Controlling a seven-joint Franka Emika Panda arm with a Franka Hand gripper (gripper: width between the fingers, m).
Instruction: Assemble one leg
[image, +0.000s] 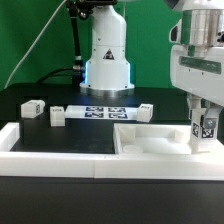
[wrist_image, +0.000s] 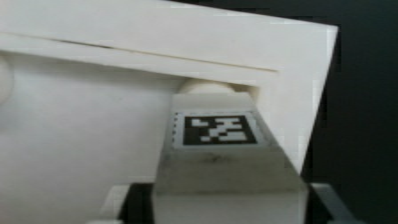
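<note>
Nearest the exterior camera, one long white rail (image: 60, 152) runs across the black table (image: 50, 130). Just behind it, at the exterior view's right, lies one square white panel (image: 150, 140) with raised edges. Above the panel's right part hangs the gripper (image: 206, 122), its two fingers clamped on one upright held leg (image: 207, 131). I cannot tell whether that leg touches the panel. Bare table lies open to the panel's left. Farther back are one marker board (image: 105, 112) and three loose pegs: the far-left leg (image: 31, 108), the middle leg (image: 57, 116) and the right-hand leg (image: 143, 110), each apart from the others. Farthest back stands the robot base (image: 107, 55).
</note>
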